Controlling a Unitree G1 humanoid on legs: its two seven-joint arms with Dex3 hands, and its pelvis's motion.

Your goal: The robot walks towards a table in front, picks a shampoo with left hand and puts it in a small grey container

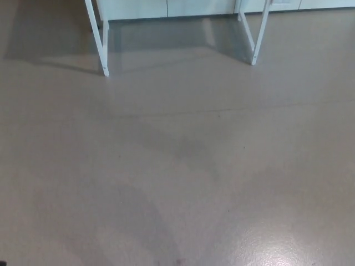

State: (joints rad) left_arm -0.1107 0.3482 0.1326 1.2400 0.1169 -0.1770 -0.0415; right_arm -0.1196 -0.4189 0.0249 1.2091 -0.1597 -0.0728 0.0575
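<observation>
Hands: neither the left hand nor the right hand showed in the head view, so their state and any load could not be told.

Shampoo: outside the frame, so its place could not be told. Small grey container: likewise.

Counter: only the lower legs showed, at the top edge.
- Left leg frame [103,50]: white, with a slanted strut and a straighter one meeting at a single foot on the floor.
- Right leg frame [258,39]: white and of the same build, with its foot on the floor well apart from the left one.

Shadow [166,41]: a grey patch that lay on the floor between the two leg frames and also spread out to the left of the left frame.

Floor [177,166]: smooth, beige-grey, and filling nearly the whole view.
- A thin faint line [222,110] crossed it below the leg feet.
- Broad, slightly darker bands curved through the middle and lower part.
- A pale sheen [288,249] lay at lower right.
- A small dark speck [178,259] sat near the bottom edge.

White panels [166,8]: they ran along the top edge behind the legs, divided by vertical seams.

Dark sliver [1,264]: at the bottom left corner, too small to identify.
</observation>
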